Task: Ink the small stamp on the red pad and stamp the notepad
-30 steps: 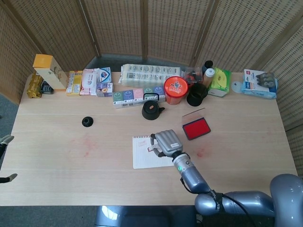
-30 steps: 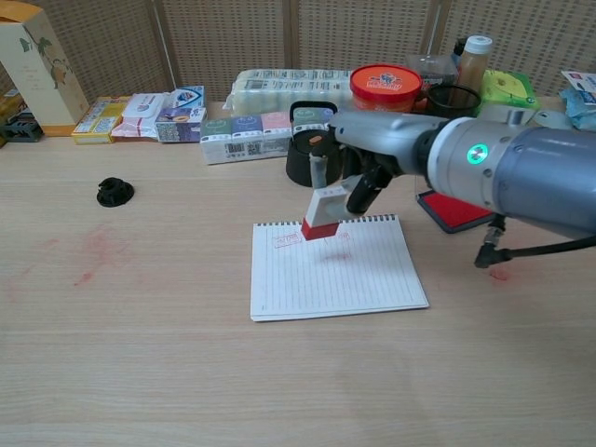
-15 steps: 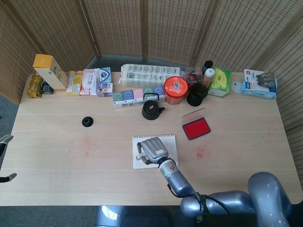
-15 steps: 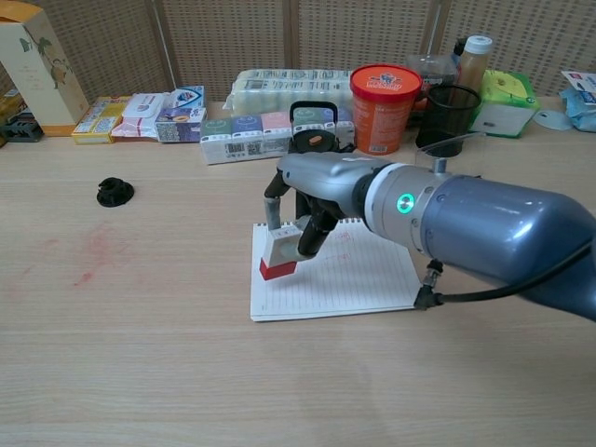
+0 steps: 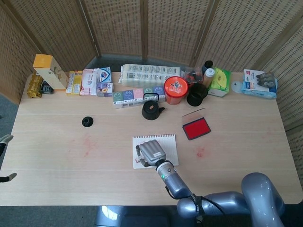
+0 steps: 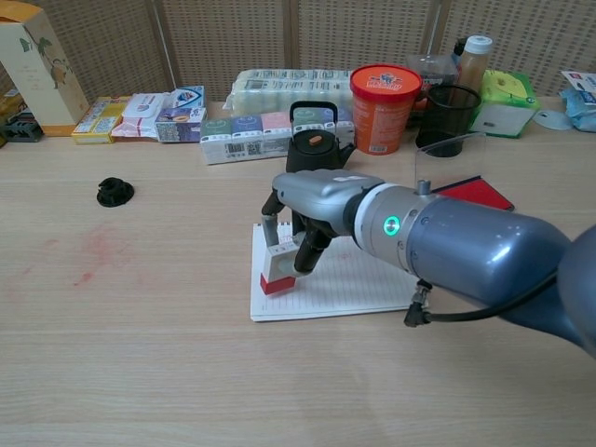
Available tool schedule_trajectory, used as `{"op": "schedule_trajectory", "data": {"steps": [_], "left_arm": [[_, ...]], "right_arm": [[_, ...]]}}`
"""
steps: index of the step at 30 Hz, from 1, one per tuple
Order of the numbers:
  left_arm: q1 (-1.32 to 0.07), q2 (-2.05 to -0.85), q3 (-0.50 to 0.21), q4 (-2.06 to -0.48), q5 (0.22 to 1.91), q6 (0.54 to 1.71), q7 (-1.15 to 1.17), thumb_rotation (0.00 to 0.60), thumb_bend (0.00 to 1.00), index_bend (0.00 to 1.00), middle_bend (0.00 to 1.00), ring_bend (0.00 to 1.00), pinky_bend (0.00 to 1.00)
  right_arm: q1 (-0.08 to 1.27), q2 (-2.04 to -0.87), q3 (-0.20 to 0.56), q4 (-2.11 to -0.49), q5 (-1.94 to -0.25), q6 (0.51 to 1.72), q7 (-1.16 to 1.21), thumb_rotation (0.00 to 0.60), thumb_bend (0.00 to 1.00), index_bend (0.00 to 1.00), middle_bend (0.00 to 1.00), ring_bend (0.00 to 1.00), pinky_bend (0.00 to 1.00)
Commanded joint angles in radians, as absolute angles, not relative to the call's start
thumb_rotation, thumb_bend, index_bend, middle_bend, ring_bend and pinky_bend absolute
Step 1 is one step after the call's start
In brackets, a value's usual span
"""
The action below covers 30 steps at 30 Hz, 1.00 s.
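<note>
My right hand grips the small stamp, a white block with a red base. The stamp is held just above the front left part of the lined notepad, and its base looks down on the paper. From the head view the right hand covers the notepad's middle, and the stamp shows between its fingertips. The red ink pad lies to the right of the notepad with its clear lid raised; it is partly hidden behind my arm in the chest view. Only the spread fingertips of my left hand show at the left edge, holding nothing.
A black kettle, an orange tub and a black cup stand behind the notepad. Boxes and packets line the back edge. A small black object sits at the left. Red ink stains mark the table.
My right hand carried the stamp from above the notepad's top to its front left part and lowered it toward the paper. The left hand stayed put.
</note>
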<state>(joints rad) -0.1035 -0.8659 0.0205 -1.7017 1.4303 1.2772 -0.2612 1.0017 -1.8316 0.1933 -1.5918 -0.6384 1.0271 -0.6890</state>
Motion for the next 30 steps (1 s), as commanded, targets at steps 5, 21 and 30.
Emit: {"op": "schedule_trajectory", "data": {"steps": [5,21,30], "left_arm": [[-0.105,-0.865,0.019,-1.699,1.424,1.271,-0.266,0.600,0.00,0.00,0.00,0.00,0.10],[-0.105,-0.868,0.020,-1.701,1.423,1.271,-0.259,0.600,0.00,0.00,0.00,0.00,0.10],[-0.101,-0.866,0.023,-1.698,1.432,1.278,-0.268,0.600,0.00,0.00,0.00,0.00,0.10]], "right_arm": [[1.000,-1.852,0.183,-1.552,-0.629,1.010,-0.684,0.600,0.60,0.65,0.99,1.00,1.00],[0.975,-1.900,0.157,-1.469,-0.634,0.984,-0.670,0.600,0.60,0.65,0.99,1.00,1.00],[0.965,-1.894,0.159,-1.486,-0.631,0.990,-0.679,0.600,0.60,0.65,0.99,1.00,1.00]]}}
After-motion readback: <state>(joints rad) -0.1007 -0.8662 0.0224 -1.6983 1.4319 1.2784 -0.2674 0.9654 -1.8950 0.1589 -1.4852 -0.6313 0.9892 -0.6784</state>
